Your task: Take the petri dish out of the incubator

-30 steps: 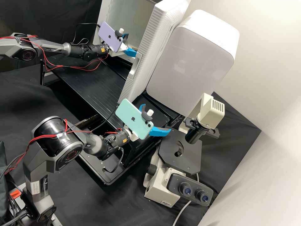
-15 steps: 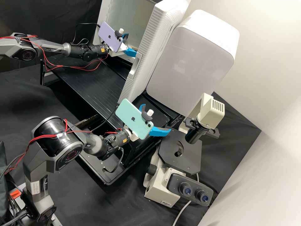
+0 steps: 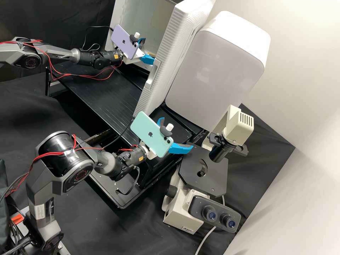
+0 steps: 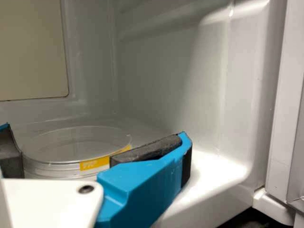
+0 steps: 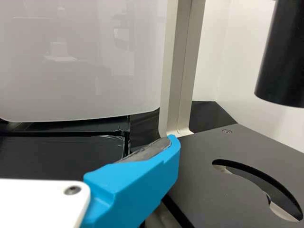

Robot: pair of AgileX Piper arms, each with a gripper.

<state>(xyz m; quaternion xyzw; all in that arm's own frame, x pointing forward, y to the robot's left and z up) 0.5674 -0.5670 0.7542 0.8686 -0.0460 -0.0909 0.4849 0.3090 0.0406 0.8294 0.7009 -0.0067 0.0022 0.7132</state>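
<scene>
Nothing is moving since a second ago: both arms are keeping their places. There are two arms, two grippers, one petri dish, one incubator, a second white cabinet point(image 3: 216, 67) and one microscope point(image 3: 198, 209).

The high view is showing the left gripper point(image 3: 148, 58) reaching past the open ribbed door point(image 3: 170, 60) into the incubator point(image 3: 131, 14). The right gripper point(image 3: 182, 148) is hanging at the edge of the microscope's stage.

The left wrist view is showing what the door is hiding there. The petri dish point(image 4: 71, 147), clear with a yellow label, is sitting flat on the white chamber floor between the left gripper's fingers point(image 4: 152, 183). They are standing wide around the dish, not yet gripping it.

The right wrist view is showing one right finger point(image 5: 137, 185), its pad bare, above the black stage point(image 5: 223, 161). This gripper is standing spread and holding nothing.
</scene>
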